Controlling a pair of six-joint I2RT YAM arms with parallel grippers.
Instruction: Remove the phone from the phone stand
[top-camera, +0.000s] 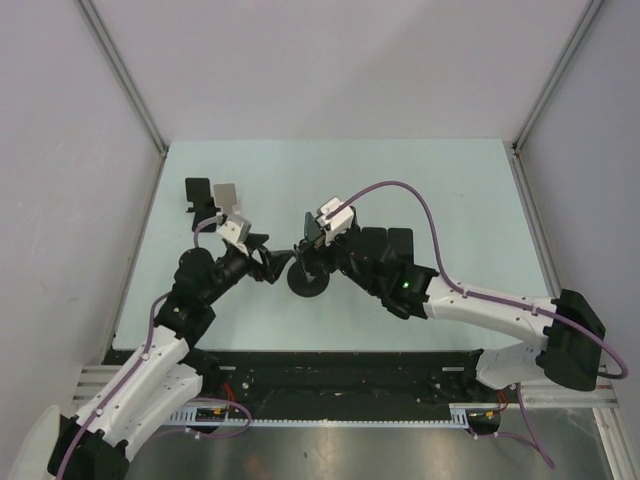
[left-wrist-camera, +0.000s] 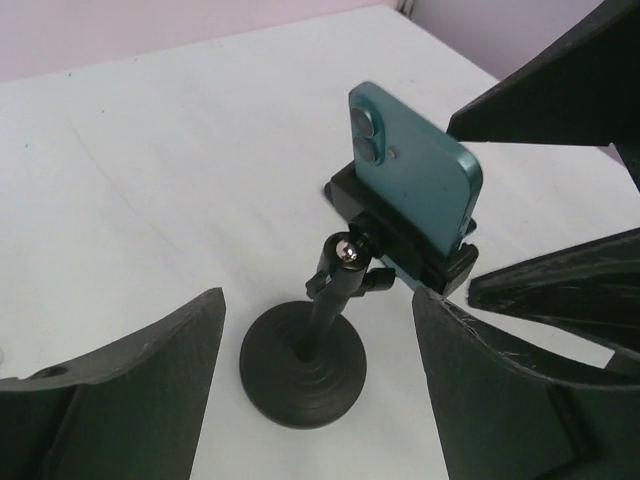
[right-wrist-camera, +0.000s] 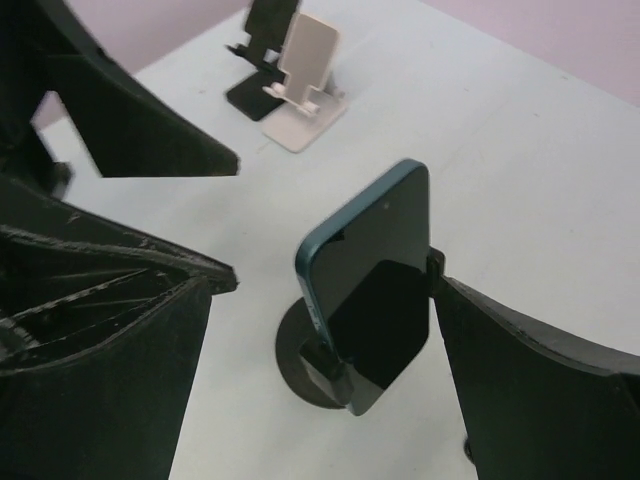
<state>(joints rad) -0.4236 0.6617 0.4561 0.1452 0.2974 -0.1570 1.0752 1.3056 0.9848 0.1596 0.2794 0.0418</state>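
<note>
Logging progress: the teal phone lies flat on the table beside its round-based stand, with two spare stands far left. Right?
No. The left wrist view shows the teal phone upright in the cradle of its round-based stand. The black spare stand and white spare stand are far left.

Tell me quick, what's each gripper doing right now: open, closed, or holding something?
Left gripper: open, holding nothing.
Right gripper: open around the phone, not gripping it.
</note>
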